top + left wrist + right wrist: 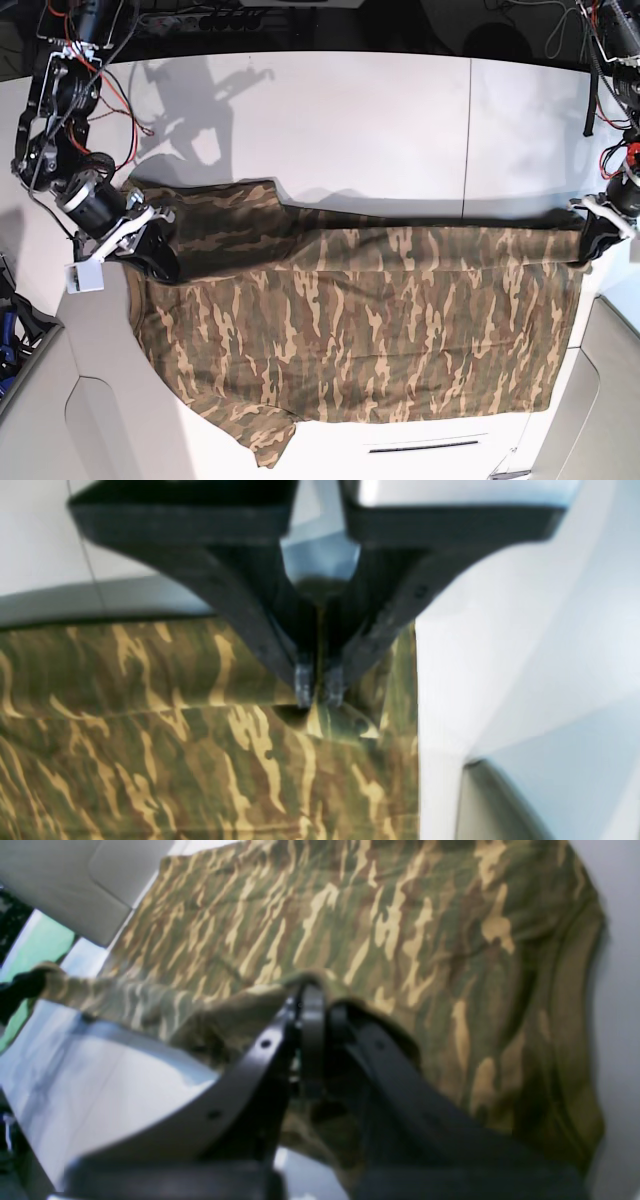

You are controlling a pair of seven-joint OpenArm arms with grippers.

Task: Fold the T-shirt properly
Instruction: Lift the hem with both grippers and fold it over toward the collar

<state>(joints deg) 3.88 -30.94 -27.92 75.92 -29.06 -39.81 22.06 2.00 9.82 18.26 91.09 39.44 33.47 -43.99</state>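
Fingers [312, 1005] of the right gripper [150, 250], seen at the left of the base view, are pressed together on a bunched fold of the shirt [350, 320] at its upper left corner. In the right wrist view a ridge of camouflage cloth is drawn up over the black fingertips, and a stretched edge of cloth is seen running from there toward the left of that view.

Across the white counter [330, 120] the shirt is spread wide, in brown, tan and olive camouflage. Its top edge is pulled into a long straight fold between the two grippers. One sleeve is seen jutting out at the lower left, and the lower edge lies close to the counter's near rim. Shadows of the arms are cast on the bare counter above the cloth.

At the right of the base view, the left gripper [598, 235] is set at the shirt's upper right corner, at the counter's right side. In the left wrist view its fingers [304, 680] are closed tight on a small raised tuck of cloth near the shirt's right edge, with a folded layer lying along the top of the cloth beneath them. A grey panel [610, 390] is seen beside the counter at the lower right.
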